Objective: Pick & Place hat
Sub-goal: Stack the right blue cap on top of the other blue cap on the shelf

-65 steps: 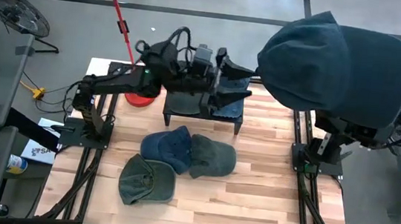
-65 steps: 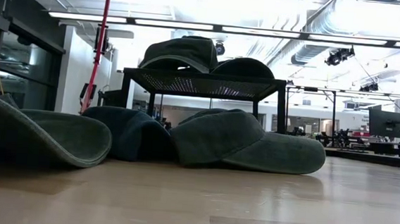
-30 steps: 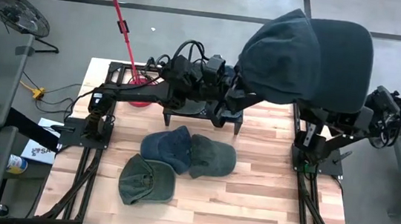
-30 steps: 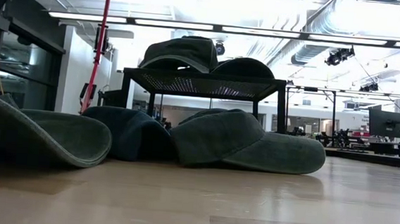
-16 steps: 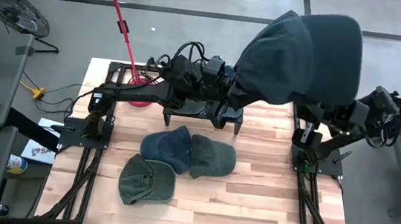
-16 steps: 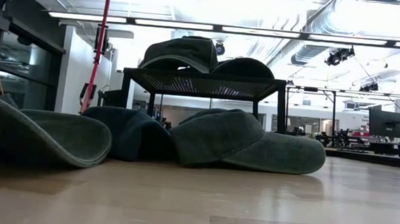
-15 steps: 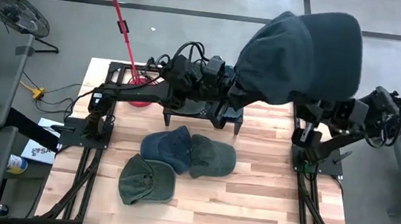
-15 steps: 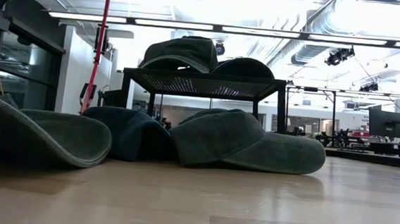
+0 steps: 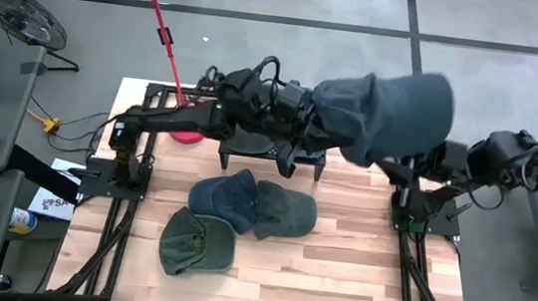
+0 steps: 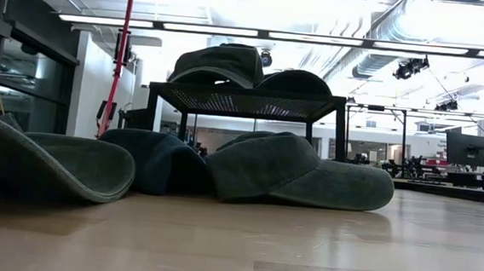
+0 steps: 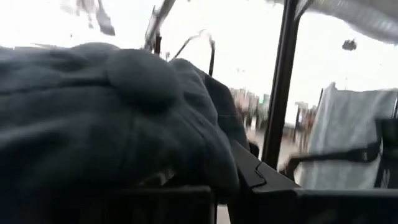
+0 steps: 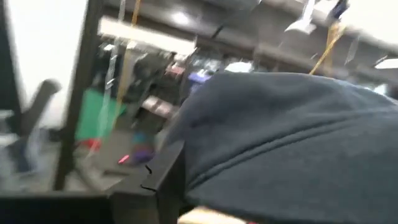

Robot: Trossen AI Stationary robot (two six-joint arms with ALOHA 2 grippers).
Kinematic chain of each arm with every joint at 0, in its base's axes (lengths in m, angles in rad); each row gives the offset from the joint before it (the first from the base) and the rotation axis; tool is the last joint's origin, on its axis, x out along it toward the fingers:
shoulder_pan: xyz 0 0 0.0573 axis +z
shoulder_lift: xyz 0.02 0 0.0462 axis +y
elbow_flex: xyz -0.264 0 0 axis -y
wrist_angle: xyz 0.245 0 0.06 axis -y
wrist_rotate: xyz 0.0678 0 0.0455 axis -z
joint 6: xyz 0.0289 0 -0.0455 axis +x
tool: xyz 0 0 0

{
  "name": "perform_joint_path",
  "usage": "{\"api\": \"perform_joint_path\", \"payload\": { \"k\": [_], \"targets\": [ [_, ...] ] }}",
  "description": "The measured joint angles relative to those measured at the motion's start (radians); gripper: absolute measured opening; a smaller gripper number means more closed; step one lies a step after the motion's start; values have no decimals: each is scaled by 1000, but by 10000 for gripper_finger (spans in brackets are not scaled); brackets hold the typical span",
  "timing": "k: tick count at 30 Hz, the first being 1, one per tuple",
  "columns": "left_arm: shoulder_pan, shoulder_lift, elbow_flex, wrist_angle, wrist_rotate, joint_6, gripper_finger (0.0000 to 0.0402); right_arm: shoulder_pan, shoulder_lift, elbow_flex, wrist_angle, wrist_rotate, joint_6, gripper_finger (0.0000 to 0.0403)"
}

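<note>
High view: a wooden table (image 9: 336, 278) is recorded as the largest item, with a black metal frame along its sides. Next in size, a dark blue hat (image 9: 388, 113) is held raised above the table's rear right part, hiding most of what lies beneath it. A low black rack (image 9: 249, 148) is placed at the rear centre; in the low view two caps (image 10: 255, 68) are seen resting on its top. Three caps are grouped on the table in front of the rack: a blue cap (image 9: 224, 198) touching a grey-green cap (image 9: 286, 210), and an olive cap (image 9: 196, 243) just beside the blue one, nearer the front. A red lamp stand (image 9: 166, 34) is set at the rear left corner. The left gripper (image 9: 295, 138) is extended over the rack and is met by the near edge of the raised hat; whether its fingers are parted cannot be told. The right gripper (image 9: 410, 165) is located under the hat's right side, and its finger state likewise cannot be told. In both wrist views the hat's fabric is shown directly against the fingers.
</note>
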Motion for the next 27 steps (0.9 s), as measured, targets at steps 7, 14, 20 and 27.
{"api": "perform_joint_path", "payload": {
  "k": [7, 14, 20, 27],
  "targets": [
    [0, -95, 1, -272, 31, 66, 1, 75, -5, 0, -272, -13, 224, 176],
    [-26, -157, 1, -464, 151, 74, 0, 137, -5, 0, -489, -42, 396, 177],
    [-56, -198, 0, -704, 182, 74, 0, 154, -5, 0, -574, -104, 450, 178],
    [-115, -201, 0, -894, 178, 75, 0, 151, -5, 0, -565, -115, 424, 174]
  ]
}}
